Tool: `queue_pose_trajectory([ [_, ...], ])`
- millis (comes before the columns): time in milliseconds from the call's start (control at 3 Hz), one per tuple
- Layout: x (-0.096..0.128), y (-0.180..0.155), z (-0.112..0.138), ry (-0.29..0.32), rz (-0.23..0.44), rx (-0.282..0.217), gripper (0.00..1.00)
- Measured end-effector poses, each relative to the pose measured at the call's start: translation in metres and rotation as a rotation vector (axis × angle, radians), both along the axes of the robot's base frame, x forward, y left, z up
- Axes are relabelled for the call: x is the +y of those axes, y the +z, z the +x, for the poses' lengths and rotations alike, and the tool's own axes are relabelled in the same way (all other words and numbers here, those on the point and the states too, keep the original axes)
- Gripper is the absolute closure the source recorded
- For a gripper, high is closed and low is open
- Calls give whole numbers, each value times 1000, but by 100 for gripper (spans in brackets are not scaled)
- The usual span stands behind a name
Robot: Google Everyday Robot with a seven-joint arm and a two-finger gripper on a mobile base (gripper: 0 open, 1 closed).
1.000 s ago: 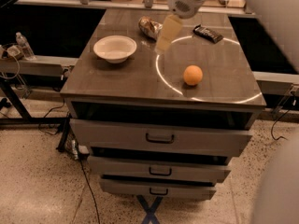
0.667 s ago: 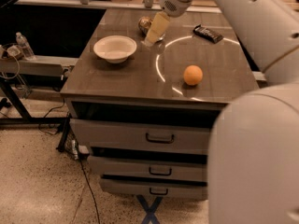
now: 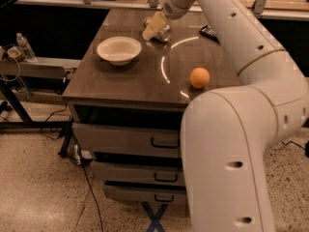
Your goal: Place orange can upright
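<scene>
Claw: the claw [image 3: 150, 30] is at the far end of the surface [image 3: 120, 83], tilted down and to the left, with its pale tip right at the orange can.
Claw state: cannot tell whether it is open or closed, or whether it has the can.
Orange can: the orange can [image 3: 164, 33] sits on the far middle of the surface, just behind and to the right of the claw's tip. It is partly hidden by the claw, and only a shiny patch shows. It is lying down.
Arm: the white arm [image 3: 251, 47] comes in from the right foreground and reaches over the surface's right side.
Bowl: a white bowl [image 3: 119, 50] stands left of the can, apart from it.
Orange fruit: the round orange fruit [image 3: 199, 77] rests near the front right, well apart from the can.
Dark bar: a flat dark bar [image 3: 208, 32] lies at the far right, partly behind the arm.
Drawers: three drawers [image 3: 128, 140] sit under the surface.
Bottle: a water bottle [image 3: 23, 46] stands on a side rail at the left.
</scene>
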State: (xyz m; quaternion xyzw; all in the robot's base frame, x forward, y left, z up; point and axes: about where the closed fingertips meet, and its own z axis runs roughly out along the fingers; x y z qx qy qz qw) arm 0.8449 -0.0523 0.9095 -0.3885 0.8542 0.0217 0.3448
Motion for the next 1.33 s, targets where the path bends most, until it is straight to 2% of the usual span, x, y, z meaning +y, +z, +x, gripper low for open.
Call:
queue_pose_trajectory([
  [333, 0, -13, 24, -91, 40, 3, 0],
  [667, 1, -26, 41, -156, 47, 14, 0],
  [1000, 8, -42, 52, -193, 44, 30, 0],
  [1333, 18, -54, 59, -201, 33, 40, 0],
])
